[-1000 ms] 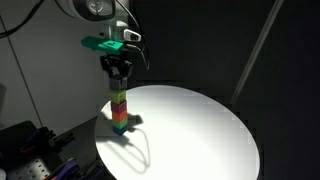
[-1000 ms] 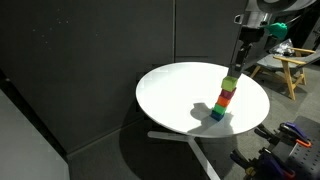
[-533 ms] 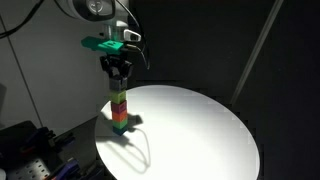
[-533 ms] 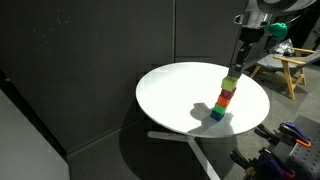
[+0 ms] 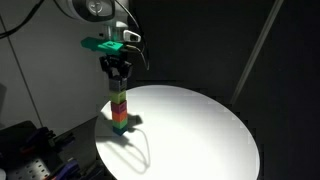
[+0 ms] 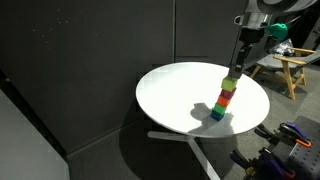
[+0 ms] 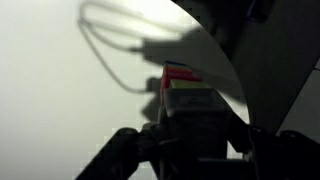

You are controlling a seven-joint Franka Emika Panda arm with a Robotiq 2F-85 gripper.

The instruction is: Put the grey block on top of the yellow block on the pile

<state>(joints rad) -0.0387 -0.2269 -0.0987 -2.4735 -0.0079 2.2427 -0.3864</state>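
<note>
The gripper (image 5: 118, 74) is closed on the grey block (image 5: 119, 89) and pinches it between its two fingers, which the wrist view shows from above with the grey block (image 7: 197, 102) between the dark fingers. In both exterior views the grey block (image 6: 233, 77) is at the very top of the pile (image 6: 222, 104), directly over the yellow block (image 6: 229, 87); whether the two touch fully cannot be told. The pile (image 5: 121, 114) stands upright near the edge of the round white table (image 5: 200, 130).
</note>
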